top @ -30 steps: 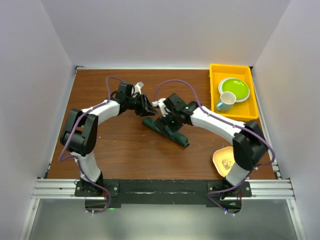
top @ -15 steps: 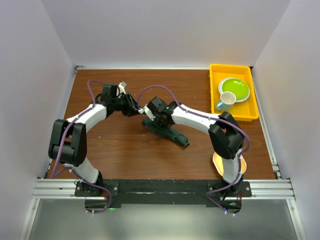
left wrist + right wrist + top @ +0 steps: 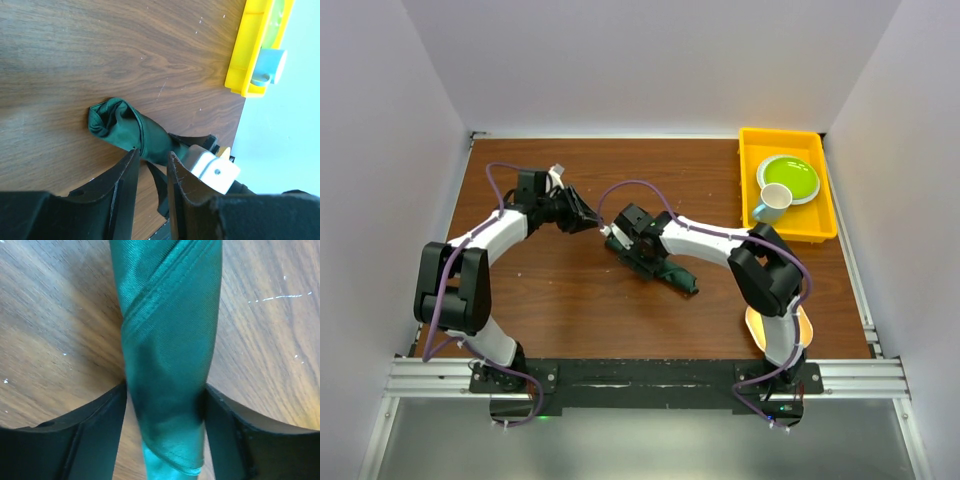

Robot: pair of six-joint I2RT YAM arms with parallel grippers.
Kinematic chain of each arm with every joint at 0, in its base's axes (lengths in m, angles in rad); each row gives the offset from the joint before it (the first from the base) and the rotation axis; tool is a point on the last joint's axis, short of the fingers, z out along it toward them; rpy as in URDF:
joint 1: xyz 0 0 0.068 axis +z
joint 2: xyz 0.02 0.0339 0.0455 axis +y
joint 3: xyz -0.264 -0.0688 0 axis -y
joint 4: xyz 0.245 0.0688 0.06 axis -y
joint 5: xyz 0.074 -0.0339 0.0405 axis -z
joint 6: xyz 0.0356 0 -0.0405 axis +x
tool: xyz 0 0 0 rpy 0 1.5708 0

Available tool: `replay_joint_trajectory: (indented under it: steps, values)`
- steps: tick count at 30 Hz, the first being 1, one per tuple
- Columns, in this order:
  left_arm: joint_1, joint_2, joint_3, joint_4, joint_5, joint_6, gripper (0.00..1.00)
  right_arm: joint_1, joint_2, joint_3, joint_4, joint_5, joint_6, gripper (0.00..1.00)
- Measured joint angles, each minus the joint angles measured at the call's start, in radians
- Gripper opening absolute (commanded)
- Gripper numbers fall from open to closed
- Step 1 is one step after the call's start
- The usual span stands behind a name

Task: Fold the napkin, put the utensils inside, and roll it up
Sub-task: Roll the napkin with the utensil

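The dark green napkin (image 3: 675, 273) lies rolled into a narrow diagonal roll in the middle of the table. My right gripper (image 3: 638, 252) is down over the roll's upper-left part. In the right wrist view the napkin (image 3: 170, 340) runs between my fingers (image 3: 100, 415), which are closing on it from both sides; the right gripper (image 3: 165, 390) is not yet shut on it. My left gripper (image 3: 592, 222) hovers just left of the roll's end, jaws a narrow gap apart and empty. The left wrist view shows the left gripper (image 3: 151, 155) above the roll's end (image 3: 125, 127). The spoon is hidden.
A yellow tray (image 3: 790, 134) at the back right holds a green plate (image 3: 788, 177) and a pale cup (image 3: 772, 203). A small pale yellow plate (image 3: 768, 318) lies at the front right, partly under my right arm. White walls enclose the table.
My right gripper has come down over the roll's upper-left part and begun to close. My left gripper has drawn back to the left, away from the roll's end.
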Motion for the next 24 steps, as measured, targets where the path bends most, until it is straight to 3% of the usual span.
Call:
replay_joint_trajectory:
  steps: [10,14,24]
  values:
    - [0.009,0.000,-0.022,0.000,0.000,0.001,0.33,-0.004,0.008,-0.001,0.034,0.016,0.040,0.30]
    - [0.010,0.000,-0.027,0.018,0.021,0.000,0.33,-0.036,0.013,0.012,0.033,-0.036,0.077,0.25]
    - [-0.029,0.095,-0.010,0.187,0.169,-0.057,0.33,-0.253,0.031,0.019,0.047,-0.467,0.256,0.23]
